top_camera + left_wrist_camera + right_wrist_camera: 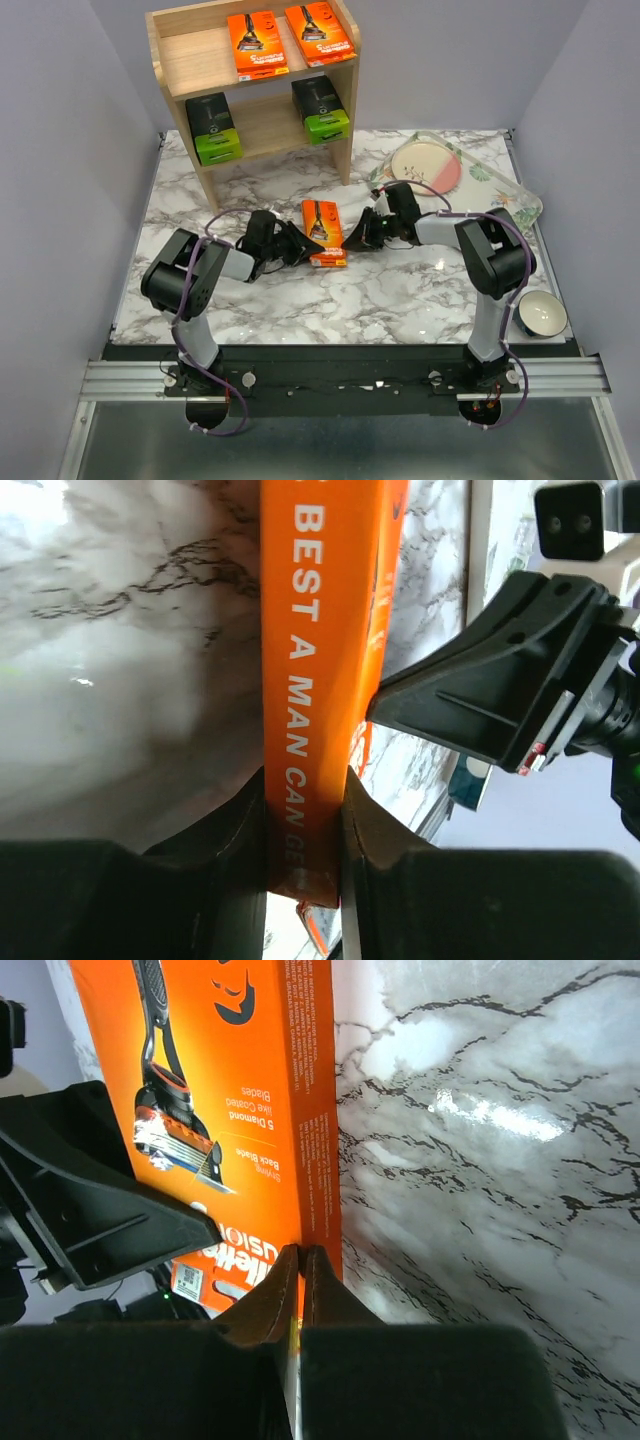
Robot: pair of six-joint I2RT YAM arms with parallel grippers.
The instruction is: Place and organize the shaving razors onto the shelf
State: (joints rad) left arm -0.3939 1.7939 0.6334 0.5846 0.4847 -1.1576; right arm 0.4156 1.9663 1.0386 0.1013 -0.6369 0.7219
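Observation:
The wooden shelf (pixel 195 60) stands at the back left. Two orange razor packs (pixel 257 43) (pixel 318 33) lie on its top tier, and two dark packs with green ends (pixel 213 128) (pixel 320 108) lie on the lower tier. A third orange pack (pixel 325 225) is on the marble between my grippers. My left gripper (pixel 303 243) is shut on this pack's narrow side (pixel 320 630); its jaws (pixel 305 780) clamp it from both sides. My right gripper (pixel 358 232) is shut, and its tips (pixel 302 1250) rest against the pack's edge (pixel 230 1090).
A floral tray (pixel 505 185) with a pink plate (pixel 425 165) sits at the back right, close behind my right arm. A small bowl (pixel 541 313) stands at the front right. The right gripper shows as a black wedge in the left wrist view (pixel 480 690).

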